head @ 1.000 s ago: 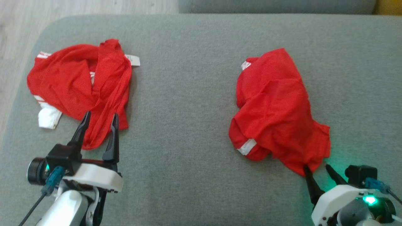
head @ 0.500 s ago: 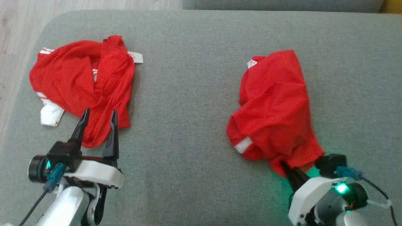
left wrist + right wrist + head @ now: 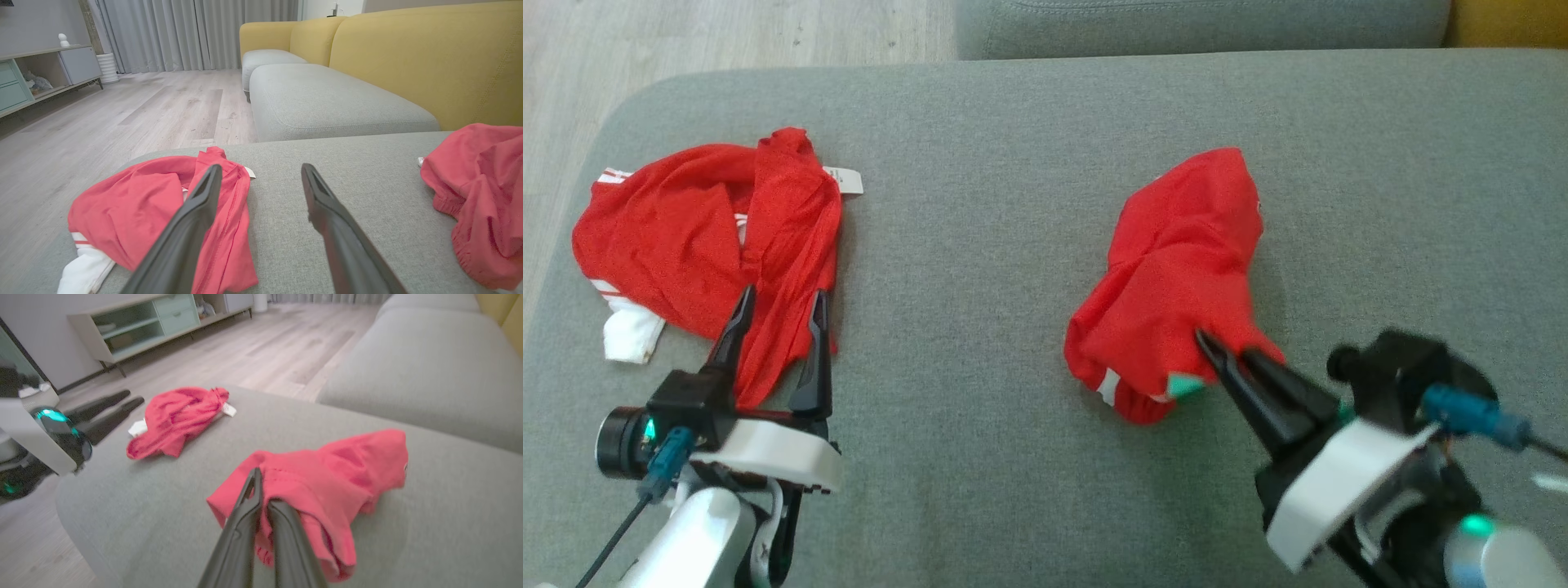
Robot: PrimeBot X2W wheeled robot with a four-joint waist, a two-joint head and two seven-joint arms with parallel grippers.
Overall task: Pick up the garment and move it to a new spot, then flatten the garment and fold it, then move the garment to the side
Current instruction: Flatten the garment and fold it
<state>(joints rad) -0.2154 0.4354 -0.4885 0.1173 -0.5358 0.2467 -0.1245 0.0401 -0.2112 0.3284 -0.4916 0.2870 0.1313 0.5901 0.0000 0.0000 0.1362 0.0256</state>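
Observation:
Two crumpled red garments lie on a grey cushion [image 3: 1013, 245]. The right garment [image 3: 1176, 261] is pinched at its near edge by my right gripper [image 3: 1221, 347], which is shut on the cloth and has it bunched up and partly raised. In the right wrist view the fingers [image 3: 245, 522] close on a fold of this garment [image 3: 335, 473]. The left garment [image 3: 686, 237], red with white trim and a white label, lies flat near the cushion's left edge. My left gripper [image 3: 782, 296] stands open over its near edge, holding nothing, its fingers straddling the cloth [image 3: 135, 204].
The cushion's rounded left edge [image 3: 572, 269] drops to a wood floor [image 3: 122, 110]. Behind it are another grey seat [image 3: 327, 102] and a yellow sofa back [image 3: 429, 61]. A low cabinet [image 3: 163, 322] stands across the room.
My right gripper has shut on the right garment's near edge and carried it forward and to the left, bunching the cloth. The left arm has held still. The head camera has shifted.

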